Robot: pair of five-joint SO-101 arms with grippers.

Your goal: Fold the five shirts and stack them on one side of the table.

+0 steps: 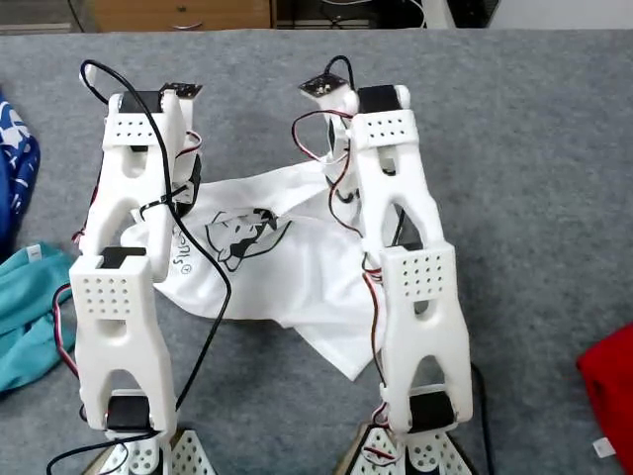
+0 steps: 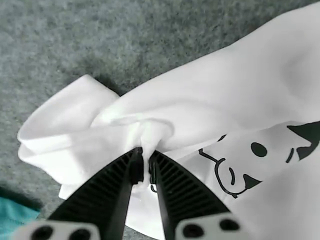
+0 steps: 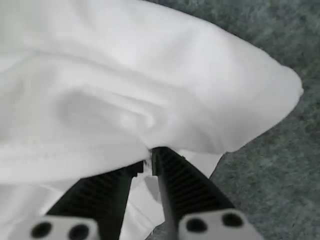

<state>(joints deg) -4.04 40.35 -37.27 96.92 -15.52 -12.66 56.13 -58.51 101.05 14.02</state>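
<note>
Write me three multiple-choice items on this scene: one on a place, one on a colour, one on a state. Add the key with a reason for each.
1. Where does the white shirt lie?
A. on the grey table, between the two arms
B. inside a basket
C. hanging off the table's far edge

2. What colour is the cloth at the table's edge on the right arm's side?
A. red
B. yellow
C. black

3. What state is the left gripper in?
A. open over bare table
B. shut on a fold of the white shirt
C. shut on a cable

Key: 1 A, the high view shows it spread between the arms. 2 A, a red patch lies at that edge. 3 B, the left wrist view shows bunched white fabric pinched at the gripper's tips.
</note>
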